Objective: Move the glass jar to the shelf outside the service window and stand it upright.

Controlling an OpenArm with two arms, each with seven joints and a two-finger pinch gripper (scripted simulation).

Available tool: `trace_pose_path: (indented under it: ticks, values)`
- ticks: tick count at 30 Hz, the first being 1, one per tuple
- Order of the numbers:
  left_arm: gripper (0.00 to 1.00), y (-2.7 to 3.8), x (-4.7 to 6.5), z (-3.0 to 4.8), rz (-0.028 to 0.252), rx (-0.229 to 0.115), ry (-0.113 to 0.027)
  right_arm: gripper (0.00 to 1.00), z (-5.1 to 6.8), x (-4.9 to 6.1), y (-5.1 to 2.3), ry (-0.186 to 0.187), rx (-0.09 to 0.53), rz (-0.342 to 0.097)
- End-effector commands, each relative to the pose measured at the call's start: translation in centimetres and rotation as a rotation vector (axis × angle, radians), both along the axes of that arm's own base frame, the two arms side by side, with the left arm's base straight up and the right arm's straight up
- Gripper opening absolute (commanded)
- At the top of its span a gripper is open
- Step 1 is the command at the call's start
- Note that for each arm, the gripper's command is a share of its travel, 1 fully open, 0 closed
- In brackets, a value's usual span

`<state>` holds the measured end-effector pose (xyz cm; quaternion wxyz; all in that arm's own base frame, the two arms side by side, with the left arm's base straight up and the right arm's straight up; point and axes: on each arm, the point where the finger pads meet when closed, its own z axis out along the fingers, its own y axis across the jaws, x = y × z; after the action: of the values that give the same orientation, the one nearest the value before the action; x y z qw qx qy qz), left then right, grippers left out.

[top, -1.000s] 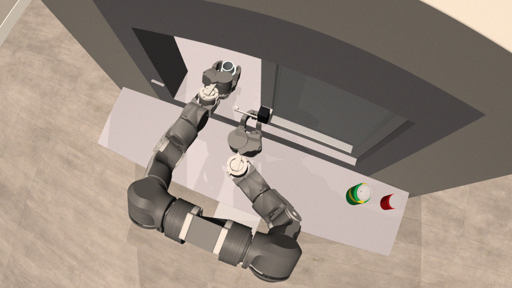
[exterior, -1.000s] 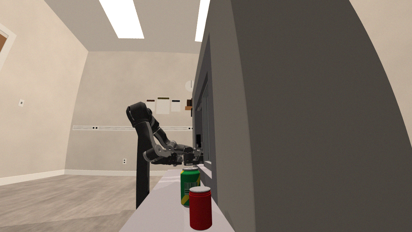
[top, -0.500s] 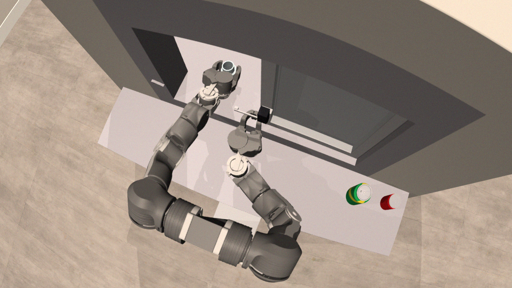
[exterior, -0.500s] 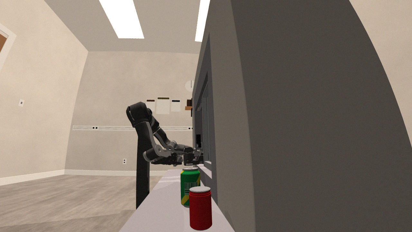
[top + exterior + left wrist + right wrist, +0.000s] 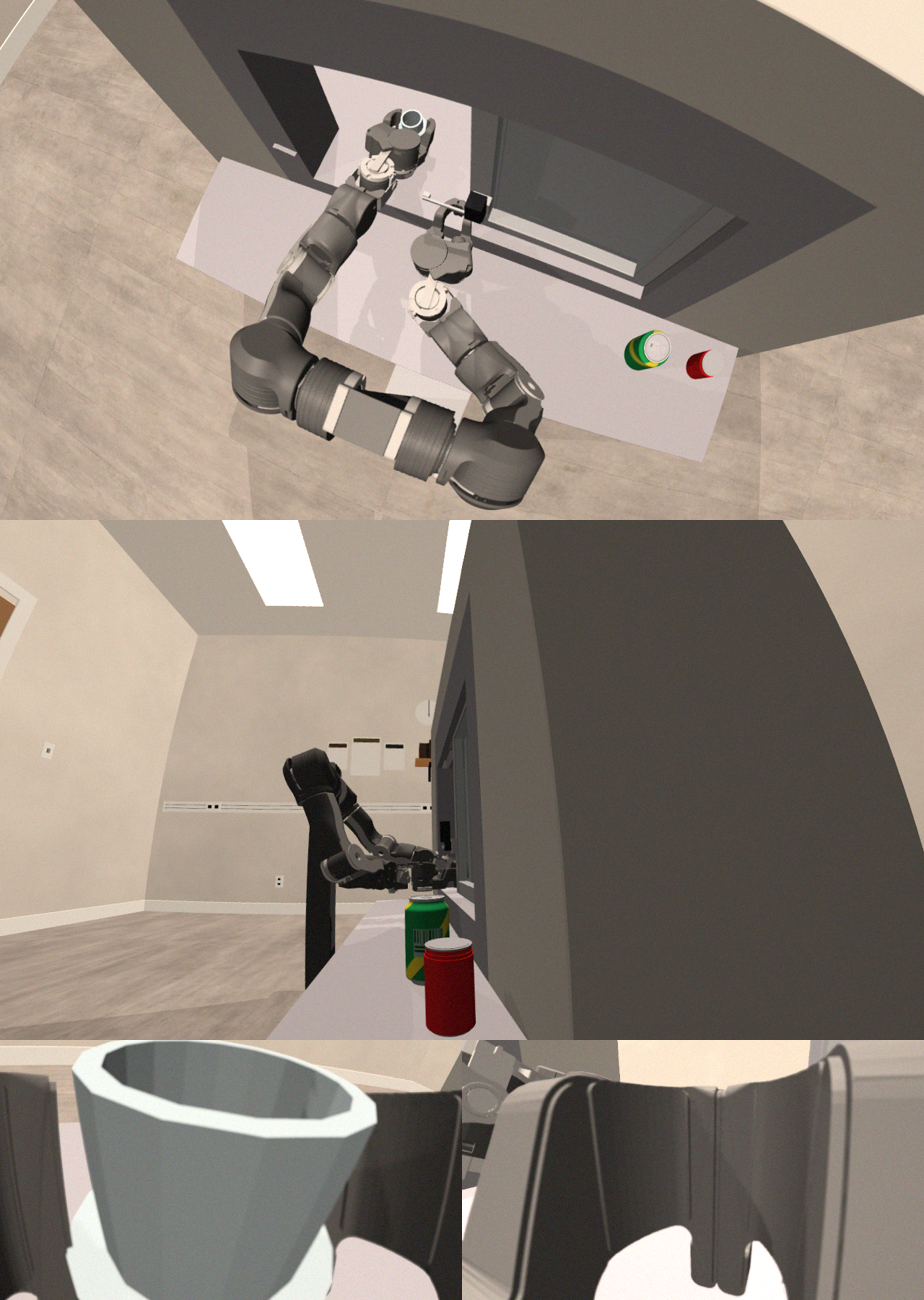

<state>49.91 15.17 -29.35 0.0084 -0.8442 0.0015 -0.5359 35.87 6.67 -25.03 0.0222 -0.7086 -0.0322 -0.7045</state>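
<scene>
The glass jar (image 5: 412,120) (image 5: 224,1192) is between the fingers of my left gripper (image 5: 413,123) (image 5: 216,1184), which is shut on it over the outside shelf. The jar's open mouth faces up; I cannot tell whether its base touches the shelf. The sliding pane (image 5: 581,174) stands at the right, with the window opening exposed at the left. My right gripper (image 5: 457,205) (image 5: 715,1184) is shut with nothing between its fingers, beside the black block (image 5: 476,206) at the pane's left edge, where a thin light rod (image 5: 442,202) sticks out.
The inside shelf (image 5: 561,388) (image 5: 362,998) runs below the sill. A green can (image 5: 646,349) (image 5: 423,934) and a red can (image 5: 699,365) (image 5: 450,989) stand near its right end in the top view. The left arm reaches out through the opening, close to the right gripper.
</scene>
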Motion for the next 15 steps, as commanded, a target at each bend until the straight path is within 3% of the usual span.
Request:
trace_pose_path:
  ticks: [1, 7, 8, 15]
  values:
    - [0.00, -0.23, 0.26, 0.57, -0.010, -0.002, -0.014, 0.00, 0.19, 0.38, -0.41, -0.001, 0.001, -0.016]
    - [0.00, -0.23, 0.26, 0.62, -0.010, -0.002, -0.014, 0.00, 0.18, 0.50, -0.55, 0.000, 0.001, -0.022]
    - [0.07, -0.22, 0.24, 0.60, -0.010, -0.002, -0.014, 0.00, 0.20, 0.08, -0.05, -0.004, 0.001, -0.002]
    - [0.53, -0.16, 0.13, 0.39, -0.010, -0.002, -0.014, 0.00, 0.19, 0.29, -0.30, -0.002, 0.001, -0.012]
